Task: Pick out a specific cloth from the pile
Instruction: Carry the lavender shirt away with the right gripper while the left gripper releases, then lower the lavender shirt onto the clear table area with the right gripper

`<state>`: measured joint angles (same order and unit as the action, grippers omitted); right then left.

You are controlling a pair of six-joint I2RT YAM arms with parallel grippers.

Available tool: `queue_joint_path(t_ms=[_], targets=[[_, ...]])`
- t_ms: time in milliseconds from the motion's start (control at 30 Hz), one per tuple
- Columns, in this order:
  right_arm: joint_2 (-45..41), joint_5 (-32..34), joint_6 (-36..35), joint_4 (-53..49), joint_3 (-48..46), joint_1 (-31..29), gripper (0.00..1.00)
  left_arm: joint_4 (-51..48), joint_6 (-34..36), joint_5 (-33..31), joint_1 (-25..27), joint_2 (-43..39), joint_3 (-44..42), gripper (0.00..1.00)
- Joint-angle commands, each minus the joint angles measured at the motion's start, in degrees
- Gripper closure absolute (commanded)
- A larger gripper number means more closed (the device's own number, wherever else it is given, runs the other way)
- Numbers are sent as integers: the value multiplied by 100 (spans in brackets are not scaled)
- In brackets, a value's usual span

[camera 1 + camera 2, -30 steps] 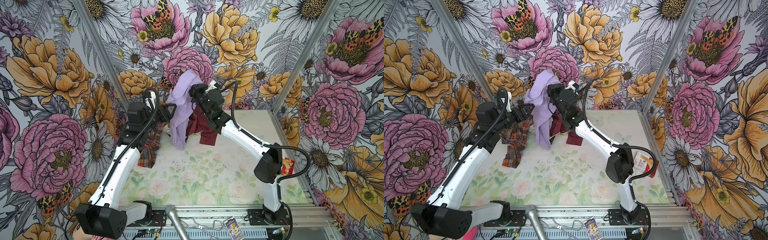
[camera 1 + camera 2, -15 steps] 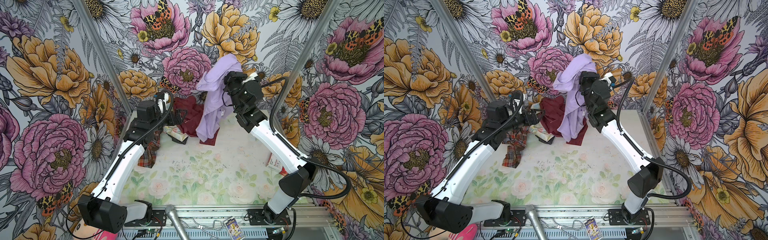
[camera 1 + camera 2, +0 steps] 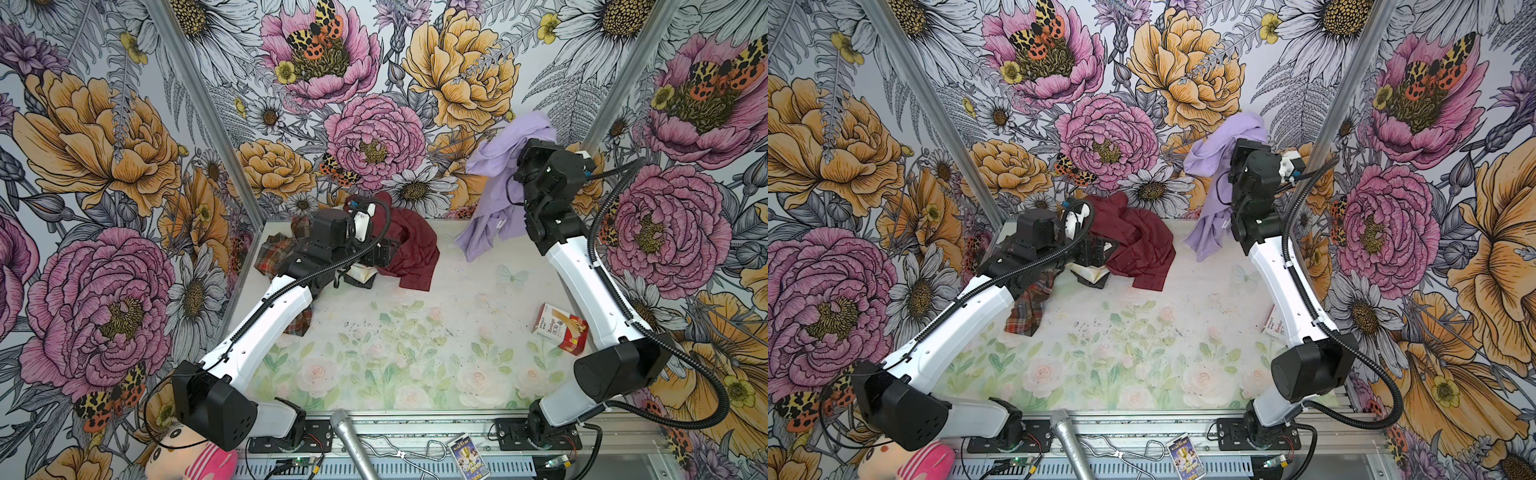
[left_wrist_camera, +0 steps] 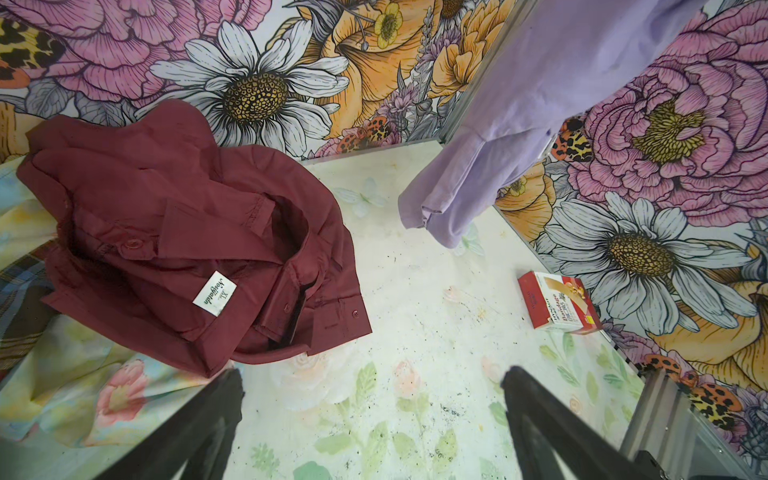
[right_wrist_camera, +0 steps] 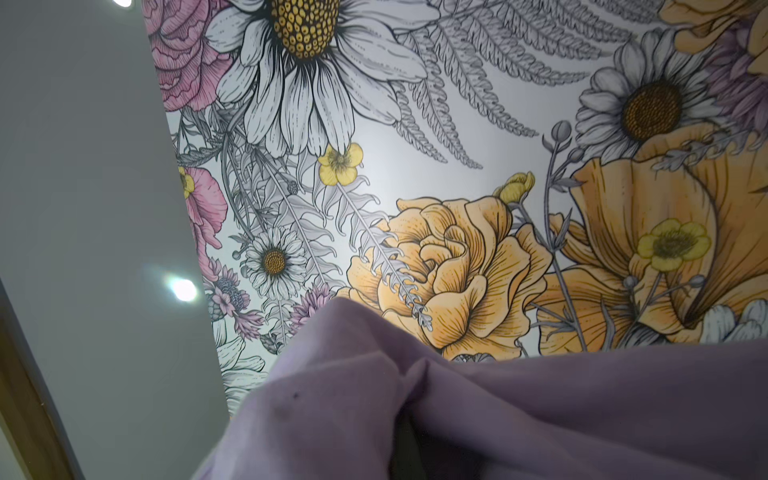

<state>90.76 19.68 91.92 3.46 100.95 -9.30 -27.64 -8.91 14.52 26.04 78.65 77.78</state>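
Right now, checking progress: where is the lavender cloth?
In both top views the lavender cloth hangs at the back right, apart from the pile.

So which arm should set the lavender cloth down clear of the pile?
Right. The right tool is shut on the lavender cloth, which hangs from it clear of the pile. The left tool is open and empty beside the maroon shirt.

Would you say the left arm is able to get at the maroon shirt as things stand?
Probably yes: the left arm's fingers are open beside the maroon shirt, nothing covers it, and the lavender cloth hangs apart.
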Motion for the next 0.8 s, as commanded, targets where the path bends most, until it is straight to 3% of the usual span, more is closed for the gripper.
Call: queue_joint_path(t_ms=[0,467,767], targets=[[-287,-355,152,-11,-109,420,100,57,194,-247,90,27,-120,1],[604,-795,-16,-522,229,1270,100,166,70,-96,313,85,-434,1],[648,-1134,-336,-514,-710,1580,100,164,91,-133,348,60,-534,1]])
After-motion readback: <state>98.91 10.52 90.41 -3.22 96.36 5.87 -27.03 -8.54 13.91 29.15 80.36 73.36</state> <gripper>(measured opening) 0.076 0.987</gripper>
